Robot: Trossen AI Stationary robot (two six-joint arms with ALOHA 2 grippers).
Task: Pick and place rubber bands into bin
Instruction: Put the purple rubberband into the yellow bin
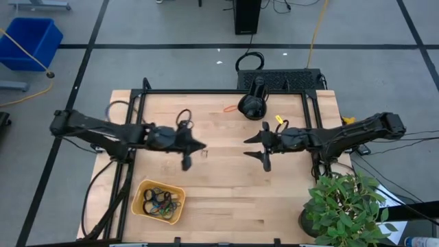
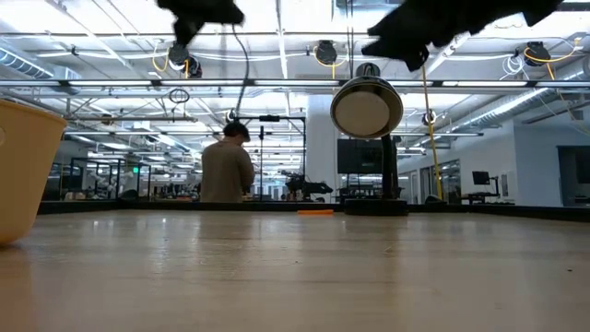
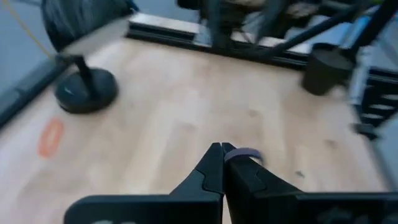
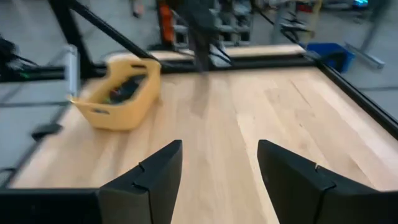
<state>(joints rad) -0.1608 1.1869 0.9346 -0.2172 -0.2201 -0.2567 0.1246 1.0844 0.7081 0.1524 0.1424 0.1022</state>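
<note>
My left hand (image 1: 199,146) hangs above the middle of the surface (image 1: 226,199), left of centre, pointing toward my right arm. Its fingers (image 3: 214,163) are pressed together, and in the left wrist view a small greyish band (image 3: 244,155) sits pinched at their tips, a short loop sticking out sideways past the tip, its long axis roughly across the fingers. In the high view a small dark mark shows just beside the fingertips; I cannot tell whether that is the same band.

My right hand (image 1: 255,147) hovers right of centre, facing the left one, well apart from it. Its fingers (image 4: 152,174) are half open with nothing between them.

The bin (image 1: 158,202) rests near the front left corner of the surface, its long axis running nearly left to right, slightly tilted. Inside it lie bands (image 1: 162,202) in a loose dark tangle with some green and orange showing. The right wrist view also shows the bin (image 4: 118,93) with dark loops in it.

One orange band (image 1: 230,108) lies alone near the back edge, stretched long and thin, its axis running left to right, just beside a black stand (image 1: 252,103).
</note>
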